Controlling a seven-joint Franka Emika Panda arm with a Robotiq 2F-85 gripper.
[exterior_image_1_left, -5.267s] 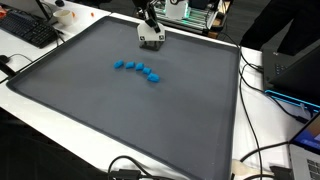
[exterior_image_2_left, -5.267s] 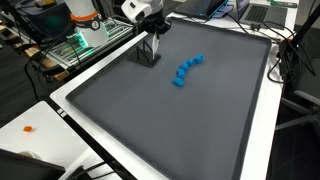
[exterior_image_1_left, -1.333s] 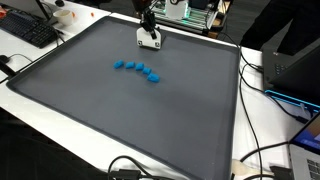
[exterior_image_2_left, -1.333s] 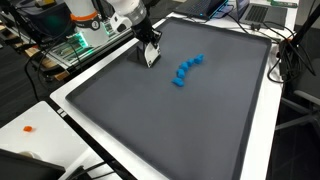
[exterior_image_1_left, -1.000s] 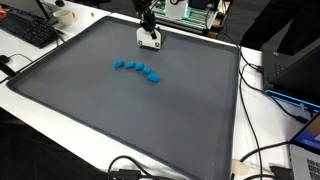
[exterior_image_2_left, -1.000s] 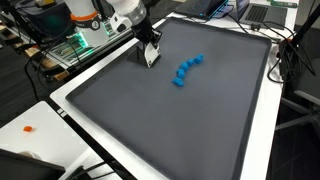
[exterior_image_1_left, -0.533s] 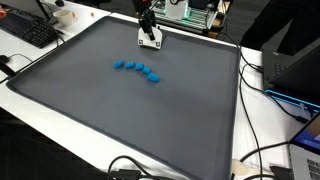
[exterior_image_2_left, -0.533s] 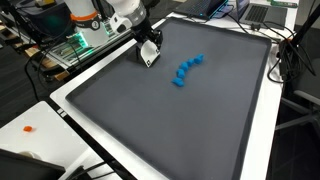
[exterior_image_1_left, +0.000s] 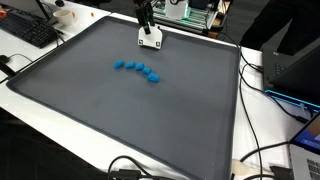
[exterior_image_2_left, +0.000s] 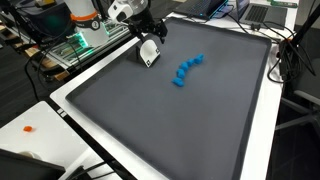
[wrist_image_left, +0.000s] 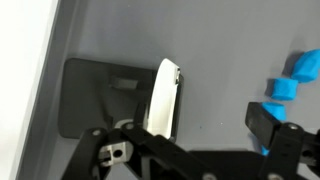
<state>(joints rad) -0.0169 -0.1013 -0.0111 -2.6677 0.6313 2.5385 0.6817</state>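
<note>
White object (exterior_image_2_left: 148, 53), seemingly tilted, on dark grey mat (exterior_image_2_left: 180, 130), white lab desk (exterior_image_1_left: 280, 120)

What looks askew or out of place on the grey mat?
The white piece by the gripper stands tilted on one edge instead of lying flat on the grey mat. The blue blocks lie in a curved row.

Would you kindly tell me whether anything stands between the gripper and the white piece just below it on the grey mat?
Nothing visible does. The gripper hangs open just above the tilted white piece, with nothing between them. The blue blocks lie off to one side on the grey mat, apart from both.
</note>
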